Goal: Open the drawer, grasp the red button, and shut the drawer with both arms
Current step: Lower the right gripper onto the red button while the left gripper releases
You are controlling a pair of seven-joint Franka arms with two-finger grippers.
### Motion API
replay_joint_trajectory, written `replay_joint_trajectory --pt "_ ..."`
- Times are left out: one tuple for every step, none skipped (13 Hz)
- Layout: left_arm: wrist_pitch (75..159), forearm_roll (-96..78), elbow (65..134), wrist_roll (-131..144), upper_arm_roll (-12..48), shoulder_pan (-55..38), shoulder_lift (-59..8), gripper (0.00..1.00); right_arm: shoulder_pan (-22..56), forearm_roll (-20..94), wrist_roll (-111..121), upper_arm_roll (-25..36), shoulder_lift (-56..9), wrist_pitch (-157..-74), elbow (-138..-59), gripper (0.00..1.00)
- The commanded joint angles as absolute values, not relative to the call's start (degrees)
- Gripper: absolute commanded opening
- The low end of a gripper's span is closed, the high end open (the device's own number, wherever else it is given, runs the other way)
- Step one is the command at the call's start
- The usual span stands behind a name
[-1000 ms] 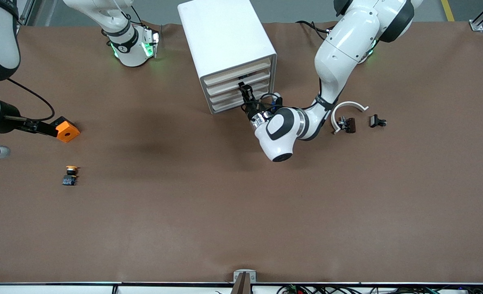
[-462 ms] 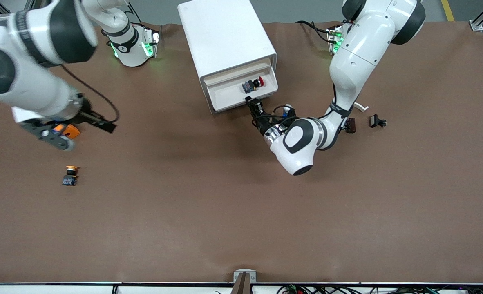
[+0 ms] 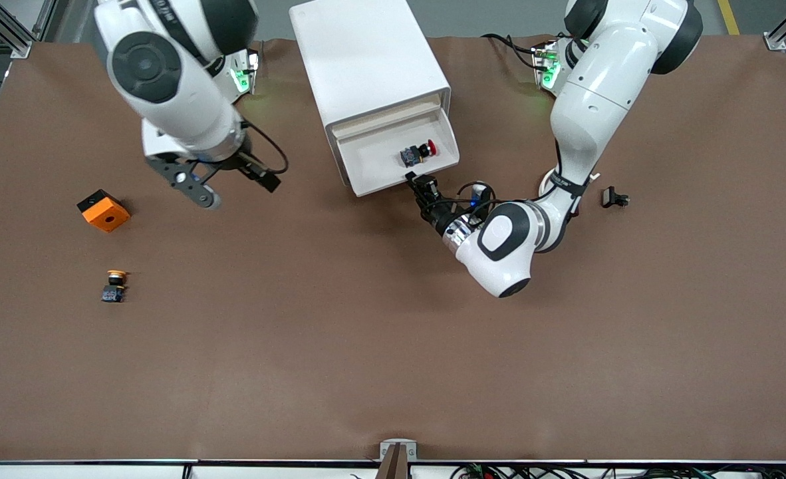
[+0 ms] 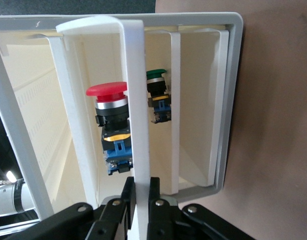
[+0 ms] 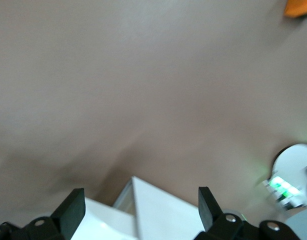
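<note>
The left gripper (image 3: 418,181), clamped on the front of the open drawer (image 3: 373,156) at upper centre, exposes the button (image 3: 417,152) inside, so the right gripper (image 3: 233,179), fingers apart at upper left, must probably reach in and take it.

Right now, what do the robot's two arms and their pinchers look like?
Both arms are big, smooth and white with black rings at the joints. Each ends in a black two-finger gripper: the left gripper and the right gripper. Thin black cables loop near the wrists, green lights glow at the bases, and a blue light shines by the left wrist.
</note>
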State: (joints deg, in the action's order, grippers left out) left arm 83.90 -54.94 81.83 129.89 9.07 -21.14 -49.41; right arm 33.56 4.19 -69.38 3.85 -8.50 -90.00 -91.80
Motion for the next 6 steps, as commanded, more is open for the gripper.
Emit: replay_joint_trajectory --pt "84.29 -55.9 79.54 128.67 9.4 -19.95 -49.83 0.0 40.32 4.83 -80.9 4.57 -12.38 -94.55 -90.7 1.0" --pt "84.29 -55.9 79.54 128.67 9.4 -19.6 -49.83 0.0 42.52 4.75 -84.69 4.57 -14.05 -96.66 -90.7 1.0" --pt "84.29 -55.9 79.45 128.67 9.4 -19.51 -49.83 0.0 44.28 4.75 -87.95 4.57 -15.8 -98.94 -90.62 1.0" --pt "84.37 -55.9 78.93 128.58 9.4 -19.51 -49.83 0.05 45.78 4.66 -90.85 4.66 -17.56 -100.88 -90.44 1.0" --pt "84.64 -55.9 78.66 128.32 9.4 -19.51 -49.92 0.63 47.01 4.4 -92.71 4.66 -18.71 -102.46 -90.44 1.0" --pt "84.64 -55.81 78.14 128.32 9.4 -19.42 -49.83 1.0 48.15 4.31 -93.94 4.66 -19.5 -103.35 -90.44 1.0"
